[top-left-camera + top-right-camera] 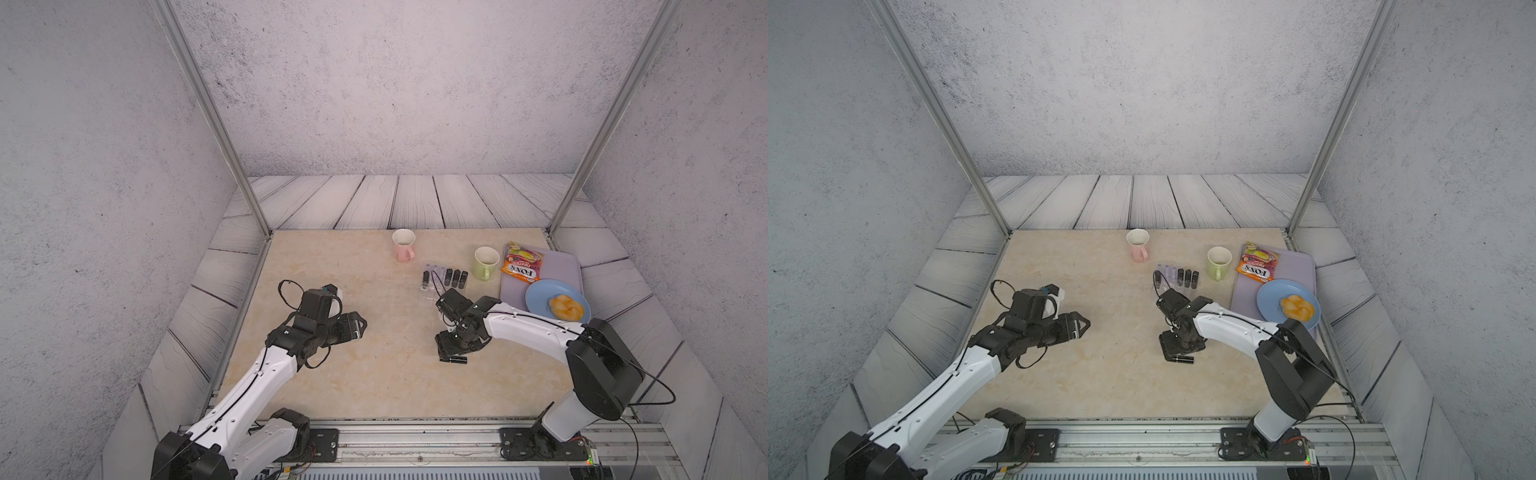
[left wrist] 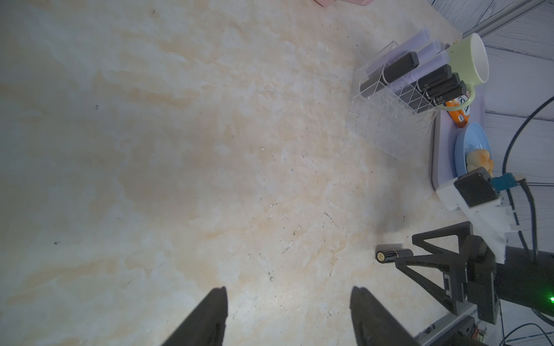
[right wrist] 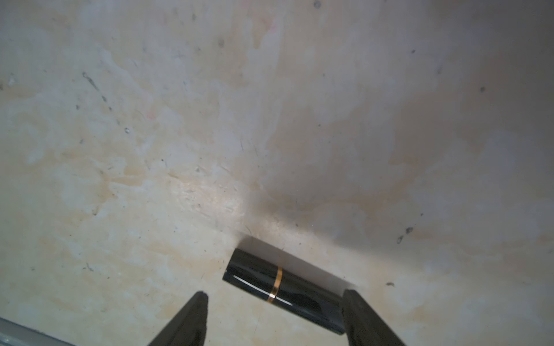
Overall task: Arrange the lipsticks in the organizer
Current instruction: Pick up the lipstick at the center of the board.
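Observation:
One glossy black lipstick (image 3: 281, 287) with a thin gold band lies flat on the beige tabletop. My right gripper (image 3: 275, 295) points down over it and is open. One end of the tube sits close to one finger, and the other finger stands apart. Both top views show that lipstick (image 1: 457, 360) under the right gripper (image 1: 451, 356). The clear organizer (image 1: 432, 293) stands farther back. Several black and lilac lipsticks (image 1: 456, 277) stand upright in its far cells. My left gripper (image 1: 356, 326) hovers open and empty at mid-left, its fingertips (image 2: 220, 299) spread wide.
A pink mug (image 1: 403, 245) stands at the back centre. A green mug (image 1: 486, 262) is right of the organizer. Beyond it, a lilac tray (image 1: 561, 266) holds a candy bag (image 1: 522, 264) and a blue plate (image 1: 538, 297) with a bun.

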Controlling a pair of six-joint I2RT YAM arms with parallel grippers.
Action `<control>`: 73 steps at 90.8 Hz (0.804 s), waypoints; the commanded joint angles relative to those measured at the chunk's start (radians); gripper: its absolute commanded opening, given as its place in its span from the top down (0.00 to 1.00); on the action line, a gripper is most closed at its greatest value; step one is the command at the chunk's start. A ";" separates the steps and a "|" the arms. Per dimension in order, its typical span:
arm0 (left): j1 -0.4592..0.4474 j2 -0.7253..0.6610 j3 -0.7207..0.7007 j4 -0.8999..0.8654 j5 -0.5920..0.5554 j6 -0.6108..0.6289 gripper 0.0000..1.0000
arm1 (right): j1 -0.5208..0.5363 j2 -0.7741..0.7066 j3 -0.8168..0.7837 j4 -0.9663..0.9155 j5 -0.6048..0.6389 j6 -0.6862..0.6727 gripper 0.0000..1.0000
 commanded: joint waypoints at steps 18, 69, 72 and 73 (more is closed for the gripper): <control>-0.009 0.014 -0.007 0.037 0.035 -0.001 0.30 | -0.002 0.004 -0.045 -0.019 -0.014 -0.037 0.27; -0.012 0.019 0.024 0.003 0.038 0.012 0.30 | 0.077 0.041 -0.070 -0.005 0.109 -0.029 0.78; -0.011 0.020 0.040 -0.014 0.032 0.021 0.30 | 0.097 0.047 -0.054 -0.021 0.140 -0.038 0.83; -0.009 0.019 0.048 -0.025 0.030 0.024 0.30 | 0.104 0.048 -0.048 -0.028 0.151 -0.042 0.84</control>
